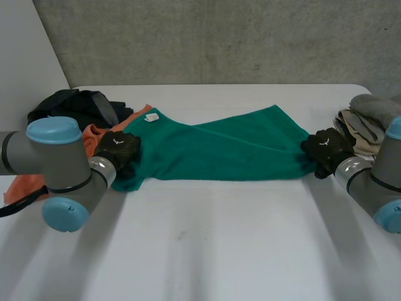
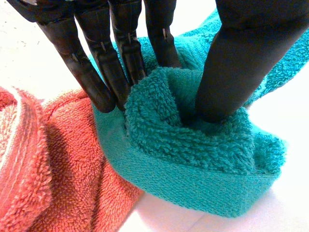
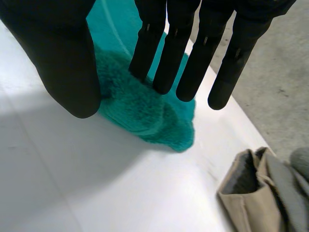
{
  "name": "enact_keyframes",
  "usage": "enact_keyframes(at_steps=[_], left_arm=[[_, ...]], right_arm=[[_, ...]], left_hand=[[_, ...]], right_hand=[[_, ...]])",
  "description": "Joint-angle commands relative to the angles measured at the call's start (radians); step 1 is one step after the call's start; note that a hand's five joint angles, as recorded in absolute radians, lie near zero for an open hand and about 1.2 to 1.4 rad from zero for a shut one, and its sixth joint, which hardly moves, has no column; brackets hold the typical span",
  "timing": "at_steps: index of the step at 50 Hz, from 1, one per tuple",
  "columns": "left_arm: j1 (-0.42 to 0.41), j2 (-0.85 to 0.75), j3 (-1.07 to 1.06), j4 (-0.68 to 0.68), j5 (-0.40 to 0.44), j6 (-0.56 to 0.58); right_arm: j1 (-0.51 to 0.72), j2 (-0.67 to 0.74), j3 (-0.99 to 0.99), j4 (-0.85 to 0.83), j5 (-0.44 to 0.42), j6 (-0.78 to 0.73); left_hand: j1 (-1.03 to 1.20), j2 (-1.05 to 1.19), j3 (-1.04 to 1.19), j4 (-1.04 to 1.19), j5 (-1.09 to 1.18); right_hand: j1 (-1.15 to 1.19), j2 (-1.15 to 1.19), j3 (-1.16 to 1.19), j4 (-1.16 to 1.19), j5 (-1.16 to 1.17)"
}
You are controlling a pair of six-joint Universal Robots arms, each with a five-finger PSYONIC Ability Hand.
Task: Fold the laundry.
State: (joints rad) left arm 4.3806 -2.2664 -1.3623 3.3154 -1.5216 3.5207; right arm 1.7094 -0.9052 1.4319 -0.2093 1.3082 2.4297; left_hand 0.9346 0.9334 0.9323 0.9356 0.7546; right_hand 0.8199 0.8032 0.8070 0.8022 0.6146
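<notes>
Surface: white table [image 1: 200, 251].
Green towel [image 1: 225, 150]: long axis runs hand to hand.
Left hand [image 1: 118, 149]: pinching one end.
Right hand [image 1: 326, 147]: straight fingers [image 3: 169, 58] on other end.

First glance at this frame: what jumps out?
A green towel lies stretched across the white table between both hands. The left hand pinches a bunched corner between fingers and thumb, right beside an orange towel. The right hand has straight fingers at the opposite corner, near a beige and grey stack.
</notes>
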Motion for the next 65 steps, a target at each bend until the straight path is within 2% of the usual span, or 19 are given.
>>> enact_keyframes(at_steps=[1,8,10,11,12,13,19,27,31,38,43,50,54,57,58,59,60,62,65], left_arm=[[-0.003,-0.008,0.006,0.003,-0.012,0.003],[-0.004,-0.044,0.041,0.032,-0.014,0.017],[-0.003,-0.055,0.049,0.033,-0.014,0.026],[-0.003,-0.056,0.052,0.033,-0.014,0.029],[-0.003,-0.056,0.052,0.035,-0.017,0.035],[-0.001,-0.053,0.052,0.033,-0.017,0.037],[-0.003,0.028,0.016,0.029,-0.012,0.031],[0.008,0.304,-0.118,0.021,0.003,-0.022],[0.028,0.488,-0.184,0.018,0.052,-0.086],[0.047,0.686,-0.208,-0.002,0.127,-0.201],[0.039,0.732,-0.227,-0.042,0.146,-0.246],[0.016,0.693,-0.288,-0.066,0.127,-0.241],[0.01,0.659,-0.31,-0.062,0.107,-0.235],[0.008,0.648,-0.313,-0.068,0.095,-0.233],[0.008,0.648,-0.313,-0.068,0.092,-0.233],[0.007,0.65,-0.313,-0.068,0.086,-0.236],[0.004,0.65,-0.314,-0.071,0.081,-0.238],[-0.001,0.65,-0.316,-0.077,0.074,-0.239],[-0.01,0.651,-0.316,-0.091,0.063,-0.239]], right_arm=[[0.006,0.002,0.019,-0.076,0.028,-0.001],[0.015,0.04,-0.001,-0.111,0.031,0.0],[0.016,0.049,-0.004,-0.117,0.033,0.003],[0.016,0.051,-0.005,-0.117,0.028,0.005],[0.016,0.055,-0.01,-0.116,0.026,0.008],[0.016,0.055,-0.013,-0.113,0.026,0.011],[0.01,0.003,0.002,-0.072,0.028,0.071],[-0.074,-0.266,0.025,0.129,0.016,0.247],[-0.122,-0.427,-0.004,0.249,-0.015,0.293],[-0.122,-0.526,-0.114,0.269,-0.082,0.373],[-0.08,-0.436,-0.201,0.228,-0.081,0.422],[0.029,-0.124,-0.324,0.114,-0.053,0.327],[0.068,0.003,-0.383,-0.01,0.031,0.265],[0.102,0.084,-0.432,-0.139,0.126,0.293],[0.114,0.106,-0.447,-0.171,0.15,0.302],[0.13,0.144,-0.479,-0.202,0.183,0.308],[0.145,0.175,-0.51,-0.191,0.218,0.299],[0.153,0.187,-0.536,-0.142,0.249,0.282],[0.153,0.151,-0.547,0.04,0.319,0.273]], left_hand=[[0.119,0.12,0.121,0.118,0.124],[0.218,0.219,0.22,0.217,0.223],[0.461,0.462,0.463,0.46,0.466],[0.462,0.463,0.464,0.461,0.467],[0.462,0.463,0.464,0.461,0.467],[0.462,0.463,0.464,0.461,0.467],[0.462,0.463,0.464,0.461,0.467],[0.462,0.463,0.464,0.461,0.467],[0.462,0.463,0.464,0.461,0.467],[0.462,0.463,0.464,0.461,0.467],[0.462,0.463,0.464,0.461,0.467],[0.462,0.463,0.464,0.461,0.467],[0.462,0.463,0.464,0.461,0.467],[0.462,0.463,0.464,0.461,0.467],[0.462,0.463,0.464,0.461,0.467],[0.462,0.463,0.464,0.461,0.467],[0.462,0.463,0.464,0.461,0.467],[0.462,0.463,0.464,0.461,0.467],[0.462,0.463,0.464,0.461,0.467]], right_hand=[[0.004,0.02,0.016,0.021,0.034],[-0.055,-0.039,-0.042,-0.038,-0.024],[0.073,0.09,0.086,0.091,0.104],[0.176,0.192,0.189,0.193,0.206],[0.462,0.478,0.474,0.479,0.492],[0.575,0.592,0.588,0.593,0.606],[0.576,0.593,0.589,0.594,0.607],[0.576,0.593,0.589,0.594,0.607],[0.576,0.593,0.589,0.594,0.607],[0.576,0.593,0.589,0.594,0.607],[0.576,0.593,0.589,0.594,0.607],[0.576,0.593,0.589,0.594,0.607],[0.576,0.593,0.589,0.594,0.607],[0.31,0.327,0.323,0.328,0.341],[0.097,0.113,0.11,0.114,0.127],[-0.429,-0.412,-0.416,-0.411,-0.398],[-0.645,-0.629,-0.633,-0.628,-0.615],[-0.645,-0.629,-0.633,-0.628,-0.615],[-0.645,-0.629,-0.633,-0.628,-0.615]])
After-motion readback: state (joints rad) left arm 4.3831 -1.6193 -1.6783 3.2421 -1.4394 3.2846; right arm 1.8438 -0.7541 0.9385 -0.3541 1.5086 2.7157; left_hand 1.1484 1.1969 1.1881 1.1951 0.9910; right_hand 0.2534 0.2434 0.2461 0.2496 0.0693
